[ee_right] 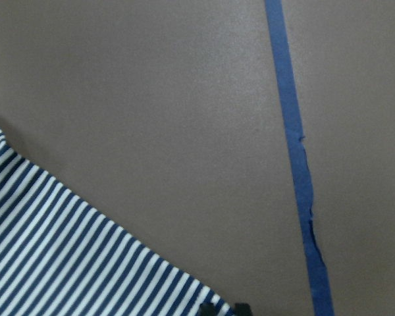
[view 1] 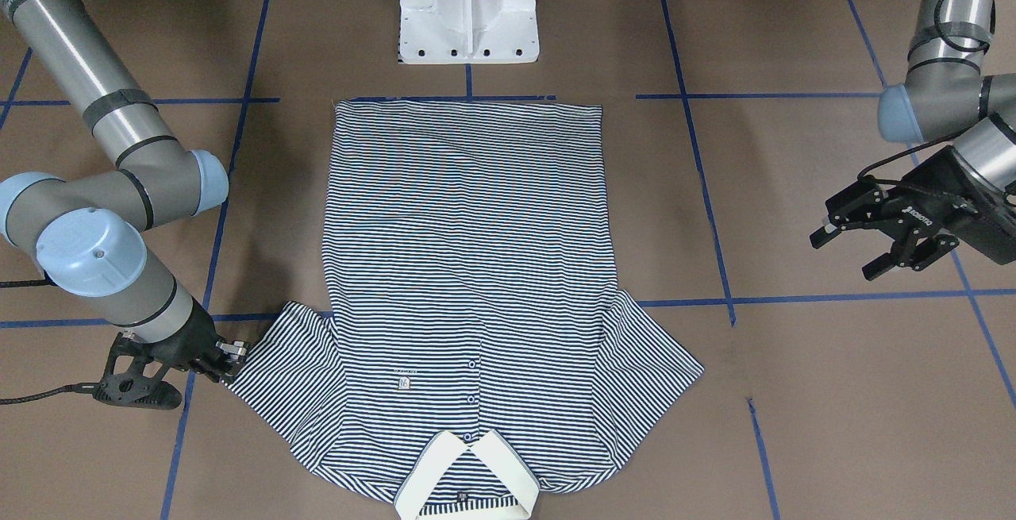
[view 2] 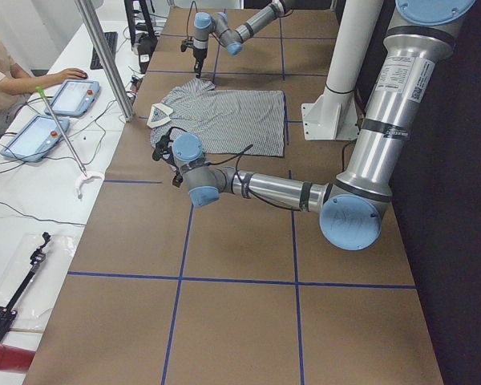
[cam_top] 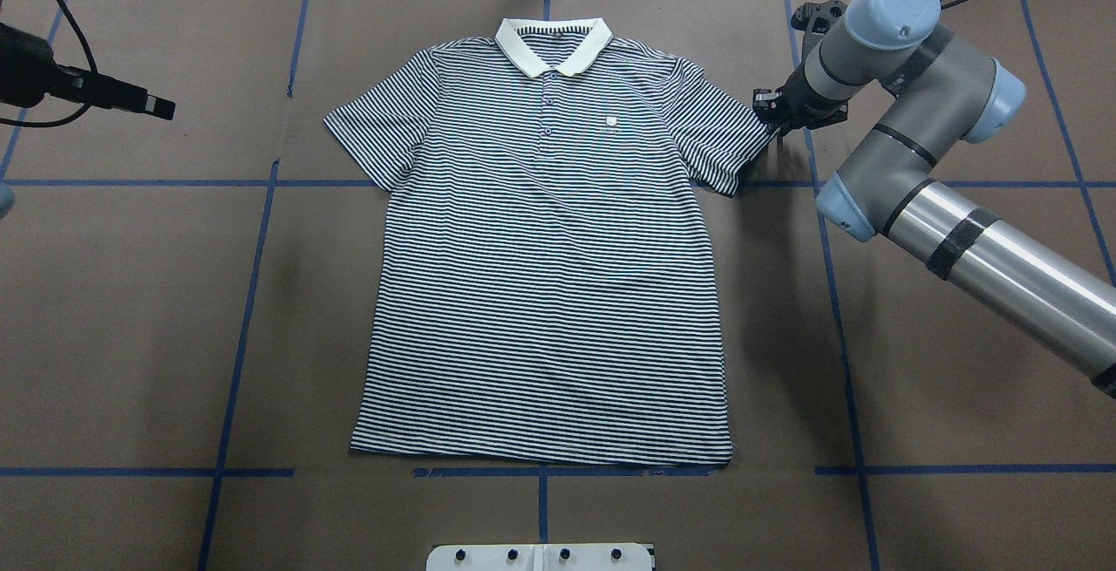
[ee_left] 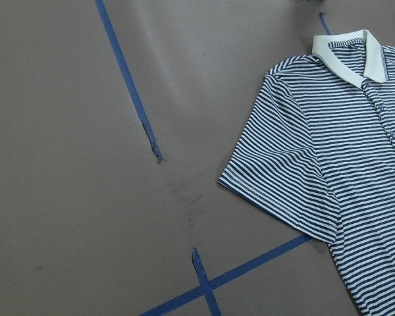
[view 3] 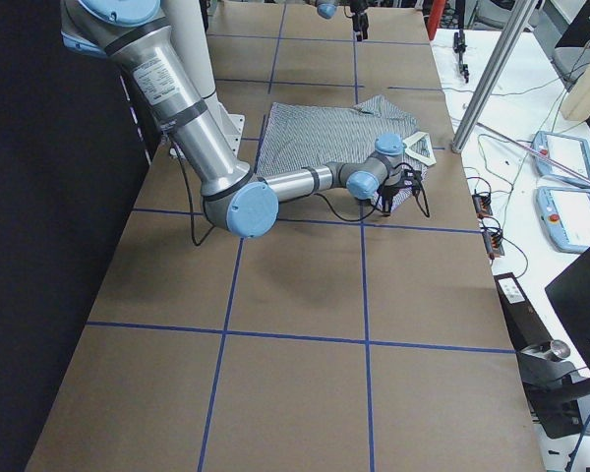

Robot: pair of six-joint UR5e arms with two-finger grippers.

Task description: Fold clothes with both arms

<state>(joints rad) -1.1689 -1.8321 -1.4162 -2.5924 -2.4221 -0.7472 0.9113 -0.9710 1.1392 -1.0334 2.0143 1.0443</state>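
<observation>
The striped polo shirt (view 1: pixel 468 266) lies flat and spread on the brown table, face up, with its cream collar (cam_top: pixel 553 44) at the far side from the robot. My right gripper (view 1: pixel 232 357) is low at the outer corner of one sleeve (cam_top: pixel 728 139). In the right wrist view its dark fingertips (ee_right: pixel 224 308) sit close together on the striped hem, so it is still closing on that sleeve. My left gripper (view 1: pixel 843 256) hangs open above bare table, well clear of the other sleeve (ee_left: pixel 276 178), holding nothing.
The white pedestal base (view 1: pixel 468 4) stands just behind the shirt's bottom hem. Blue tape lines (cam_top: pixel 253 292) grid the table. A person sits at a side bench with tablets (view 2: pixel 68 96) beyond the collar end.
</observation>
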